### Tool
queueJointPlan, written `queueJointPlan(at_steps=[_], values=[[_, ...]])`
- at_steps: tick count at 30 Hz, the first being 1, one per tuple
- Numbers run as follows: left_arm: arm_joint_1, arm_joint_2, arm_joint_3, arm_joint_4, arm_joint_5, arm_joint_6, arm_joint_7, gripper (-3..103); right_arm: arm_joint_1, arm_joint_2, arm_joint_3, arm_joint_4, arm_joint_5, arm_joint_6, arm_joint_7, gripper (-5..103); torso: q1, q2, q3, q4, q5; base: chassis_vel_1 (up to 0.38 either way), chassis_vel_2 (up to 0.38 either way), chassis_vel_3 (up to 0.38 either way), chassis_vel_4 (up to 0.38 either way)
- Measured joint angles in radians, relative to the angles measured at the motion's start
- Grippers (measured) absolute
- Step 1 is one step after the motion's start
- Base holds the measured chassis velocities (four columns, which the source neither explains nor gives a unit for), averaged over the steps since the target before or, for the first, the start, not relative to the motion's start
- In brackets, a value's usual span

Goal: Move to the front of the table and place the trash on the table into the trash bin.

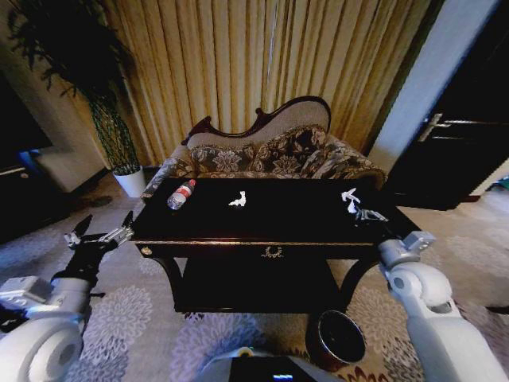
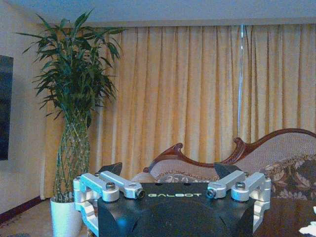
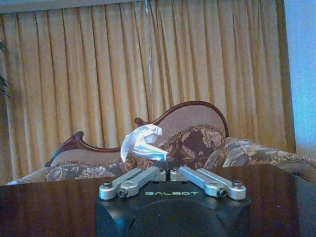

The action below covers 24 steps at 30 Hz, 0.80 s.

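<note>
The right end effector (image 1: 355, 208) is over the right part of the tabletop (image 1: 294, 215), its fingers drawn together on a crumpled white paper scrap (image 3: 140, 143); in the right wrist view the scrap stands up from between the fingertips, which it hides where they meet. A second white scrap (image 1: 238, 199) lies alone near the middle of the dark glossy surface, and the clear bottle (image 1: 180, 195) with its red label lies on its side toward the left end, well apart from both scraps. The left end effector (image 1: 99, 231) hangs off the tabletop's left end with its fingers spread wide and nothing between them. The round reddish-brown trash bin (image 1: 337, 340) stands on the patterned carpet in front of the table, below its right half. Behind are the floral sofa (image 1: 270, 155) and curtains (image 1: 262, 64).
</note>
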Motion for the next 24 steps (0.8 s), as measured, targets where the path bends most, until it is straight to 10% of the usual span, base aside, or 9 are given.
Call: queueJointPlan(at_steps=[24], values=[[0.001, -0.002, 0.003, 0.000, 0.003, -0.003, 0.001, 100, -0.006, 0.013, 0.001, -0.011, -0.016, 0.000, 0.002, 0, 0.000, 0.000, 0.000, 0.0000, 0.0000, 0.058, -0.058, -0.063, 0.056]])
